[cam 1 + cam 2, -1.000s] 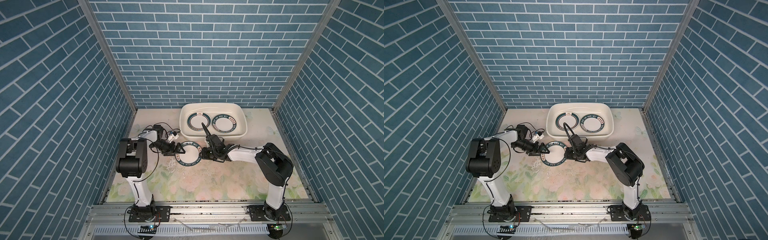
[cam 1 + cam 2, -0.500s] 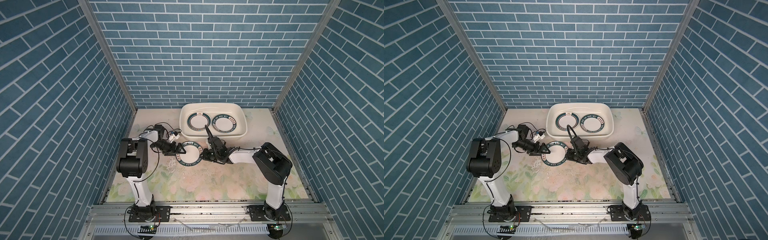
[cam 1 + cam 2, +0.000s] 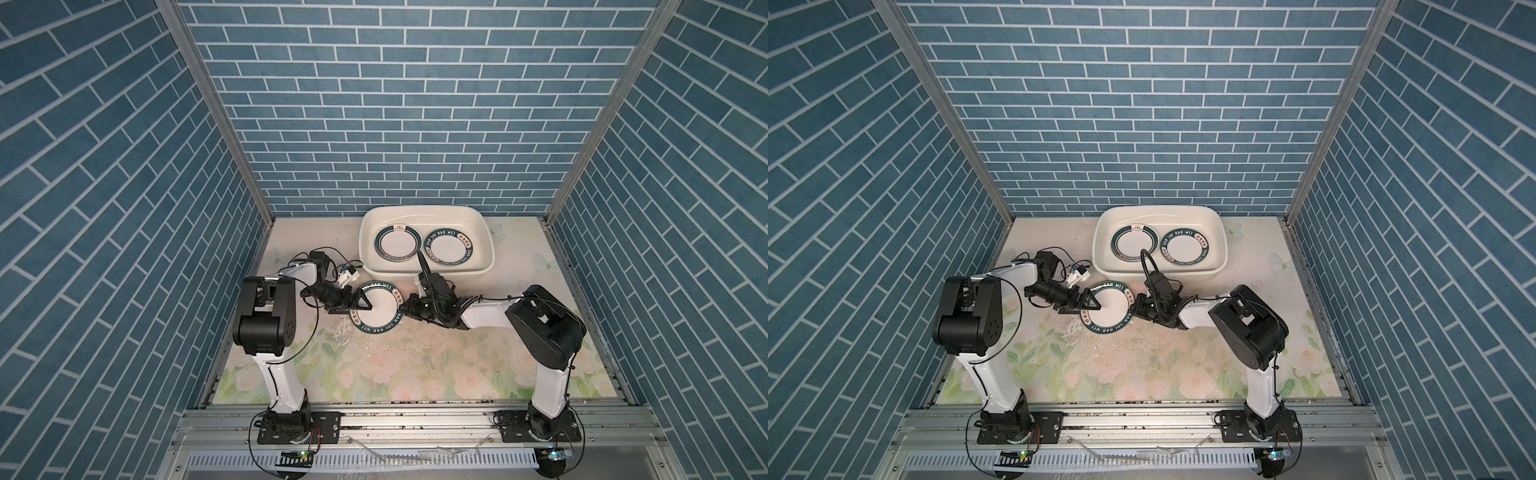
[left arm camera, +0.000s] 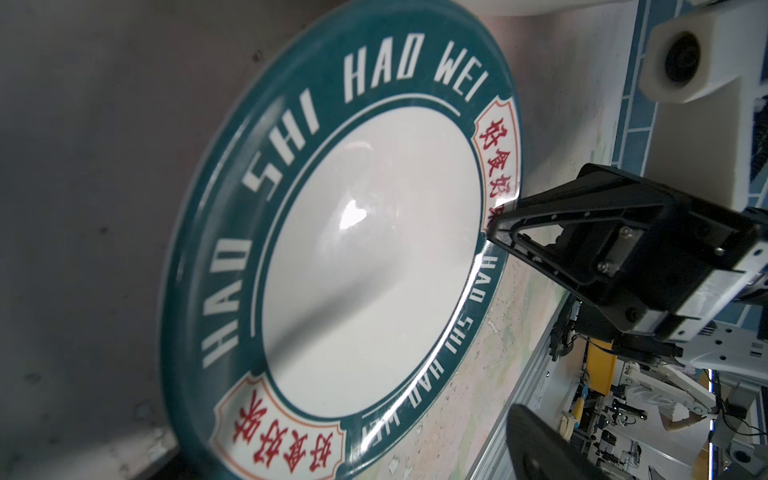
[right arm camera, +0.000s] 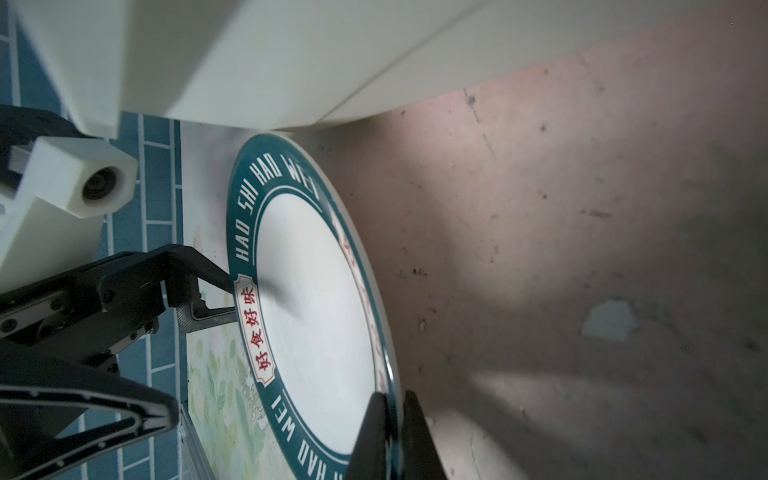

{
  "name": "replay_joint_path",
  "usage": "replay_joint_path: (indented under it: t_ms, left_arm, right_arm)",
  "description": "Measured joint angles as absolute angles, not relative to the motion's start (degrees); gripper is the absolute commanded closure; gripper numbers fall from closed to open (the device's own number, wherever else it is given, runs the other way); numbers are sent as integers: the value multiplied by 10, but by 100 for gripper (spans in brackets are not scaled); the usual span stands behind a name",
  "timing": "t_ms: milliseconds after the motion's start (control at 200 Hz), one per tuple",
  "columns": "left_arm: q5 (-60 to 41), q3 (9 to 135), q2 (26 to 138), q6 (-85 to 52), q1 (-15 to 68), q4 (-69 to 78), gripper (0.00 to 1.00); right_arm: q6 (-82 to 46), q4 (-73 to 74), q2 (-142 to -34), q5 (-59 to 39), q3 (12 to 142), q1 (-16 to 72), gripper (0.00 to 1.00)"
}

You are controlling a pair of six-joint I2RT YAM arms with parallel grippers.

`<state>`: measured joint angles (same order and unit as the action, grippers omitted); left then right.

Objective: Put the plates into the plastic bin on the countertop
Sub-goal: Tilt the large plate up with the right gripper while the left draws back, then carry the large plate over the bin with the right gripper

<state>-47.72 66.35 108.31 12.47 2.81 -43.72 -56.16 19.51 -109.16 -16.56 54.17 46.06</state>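
My top views hide what the right wrist view shows: right gripper point(image 5: 392, 397) clamped tight on the lettered plate point(image 5: 316, 324) rim.

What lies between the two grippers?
The lettered plate, seen in both top views; the right gripper is shut on its rim, and the left gripper is open at the opposite edge.

Boxed in on three sides by matte blue brick-pattern panels with pale grout lines: back wall point(image 3: 395, 104), left wall point(image 3: 104, 216), right wall point(image 3: 690, 216). Joined at both back corners by slanting silver metal posts point(image 3: 218, 112). Edged along the near side by a grooved aluminium rail point(image 3: 415, 420), a white slotted strip point(image 3: 478, 460) just below. Evenly lit throughout.
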Motion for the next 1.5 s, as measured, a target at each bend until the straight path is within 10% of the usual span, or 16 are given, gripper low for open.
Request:
replay_joint_path:
  t_ms: [1500]
  left_arm:
    - [-462,652,797,104,-128,-416,0]
  right_arm:
    - [-602,215,-1052,-303,526,460,100]
